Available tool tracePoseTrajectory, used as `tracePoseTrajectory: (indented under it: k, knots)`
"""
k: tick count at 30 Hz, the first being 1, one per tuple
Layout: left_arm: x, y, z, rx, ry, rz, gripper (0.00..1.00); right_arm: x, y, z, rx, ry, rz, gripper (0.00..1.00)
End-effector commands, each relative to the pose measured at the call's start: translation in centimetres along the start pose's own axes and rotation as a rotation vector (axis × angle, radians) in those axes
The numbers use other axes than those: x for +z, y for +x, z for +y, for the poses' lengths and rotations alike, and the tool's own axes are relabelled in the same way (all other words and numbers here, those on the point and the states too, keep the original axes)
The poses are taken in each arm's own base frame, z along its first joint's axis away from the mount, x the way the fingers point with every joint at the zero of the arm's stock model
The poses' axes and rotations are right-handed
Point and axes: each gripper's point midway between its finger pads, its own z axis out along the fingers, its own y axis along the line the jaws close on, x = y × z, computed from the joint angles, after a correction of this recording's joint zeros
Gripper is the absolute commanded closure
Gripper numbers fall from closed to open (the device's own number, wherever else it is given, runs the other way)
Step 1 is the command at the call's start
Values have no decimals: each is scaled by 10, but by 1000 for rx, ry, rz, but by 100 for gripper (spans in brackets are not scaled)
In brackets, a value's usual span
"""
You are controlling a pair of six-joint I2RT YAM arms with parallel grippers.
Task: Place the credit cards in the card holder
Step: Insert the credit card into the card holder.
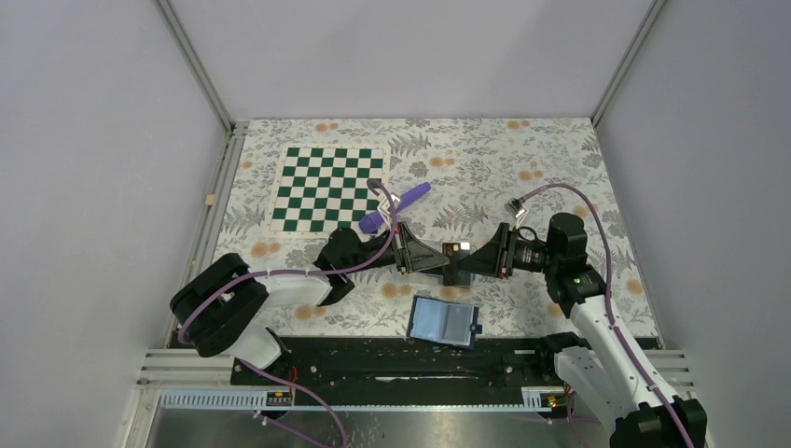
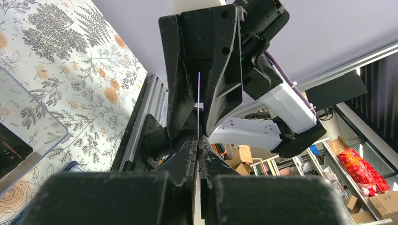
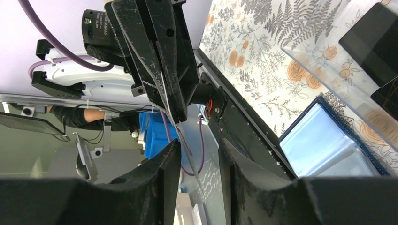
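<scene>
My left gripper [image 1: 444, 256] [image 2: 198, 140] is shut on a thin credit card [image 1: 456, 249], held in the air above the middle of the table. The left wrist view shows the card edge-on [image 2: 199, 93]. My right gripper [image 1: 469, 262] [image 3: 199, 157] faces the left one. Its jaws are open on either side of the same card [image 3: 180, 136], with a gap showing. The card holder [image 1: 445, 322] lies open on the table just in front of the grippers, its pale blue pockets facing up. It also shows in the right wrist view [image 3: 324, 140].
A clear plastic tray [image 3: 324, 70] [image 2: 33, 117] with dark cards [image 3: 371, 33] in it lies below the grippers. A purple object [image 1: 396, 207] lies behind them, next to a green chessboard mat [image 1: 326, 187]. A black rail [image 1: 392, 359] runs along the near edge.
</scene>
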Motion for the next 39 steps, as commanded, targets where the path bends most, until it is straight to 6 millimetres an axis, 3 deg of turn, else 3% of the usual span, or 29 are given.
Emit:
tracePoseTrajectory:
  k: [1, 5, 8, 9, 11, 12, 14, 15, 20, 25, 32, 39]
  knots:
    - [-1, -10, -15, 50, 46, -45, 100, -1, -1, 22, -35, -118, 12, 61]
    - [0, -9, -13, 52, 34, -32, 100, -1, -1, 27, -49, -135, 16, 71]
    - [1, -8, -9, 49, 17, -25, 100, -2, -1, 28, -52, -143, 21, 96]
    - [1, -7, -8, 48, 12, -21, 94, -1, -1, 27, -50, -142, 24, 100]
    - [0, -6, -3, 43, -16, -19, 66, -1, 0, 24, -42, -128, 21, 100]
    - [-2, -5, 0, 46, -34, -19, 59, 0, 1, 19, -34, -107, 17, 100]
    - [-8, -4, 11, 53, -101, -29, 52, -1, 2, 10, -32, -58, 2, 100]
    - [-14, 2, 27, 30, -188, -19, 51, -1, 3, 4, -34, -28, -9, 100]
    - [-60, 24, 88, 49, -612, 45, 50, 5, 22, -26, -5, 80, -3, 100]
    - [-93, 61, 116, -47, -738, 134, 52, 17, 60, -62, 24, 206, 82, 100]
    - [-105, 104, 145, -218, -743, 200, 57, 15, 80, -118, 133, 388, 39, 100]
    - [-103, 116, 163, -277, -776, 226, 63, 14, 89, -139, 190, 469, 74, 100]
